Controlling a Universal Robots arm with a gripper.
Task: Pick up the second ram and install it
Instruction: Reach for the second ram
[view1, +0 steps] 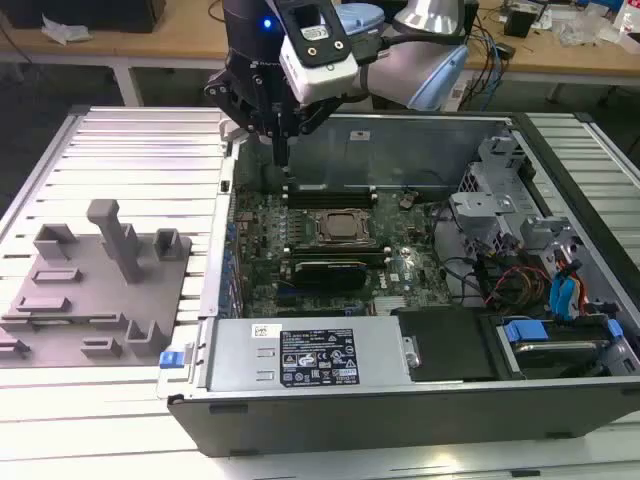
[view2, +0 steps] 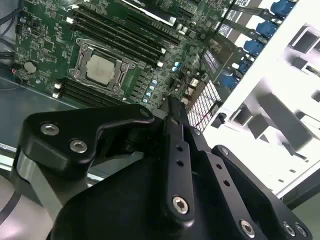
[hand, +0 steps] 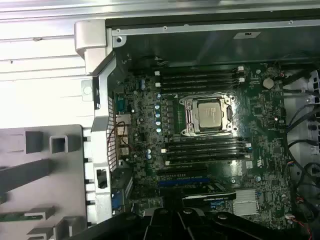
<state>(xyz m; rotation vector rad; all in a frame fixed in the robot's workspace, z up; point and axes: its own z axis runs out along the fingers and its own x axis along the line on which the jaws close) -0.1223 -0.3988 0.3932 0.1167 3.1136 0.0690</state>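
— Where's the gripper (view1: 284, 158) right now?
— Above the open computer case (view1: 400, 425). It hangs over the motherboard (view1: 262, 235), close to the case wall on the fixture side. Its tips are well clear of the black memory slots (hand: 200, 80) beside the processor (hand: 210, 112).
— Holding anything?
— Not that I can see. The fingers (view2: 175, 125) are pressed together with nothing between them.
— And the second ram (hand: 12, 216)?
— Outside the case. In the first wrist view a thin green strip lies in the grey fixture (view1: 100, 290), which sits right beside the case. That looks like it, and it's well apart from the gripper.
— Any stick seated in those slots?
— I cannot tell from here.
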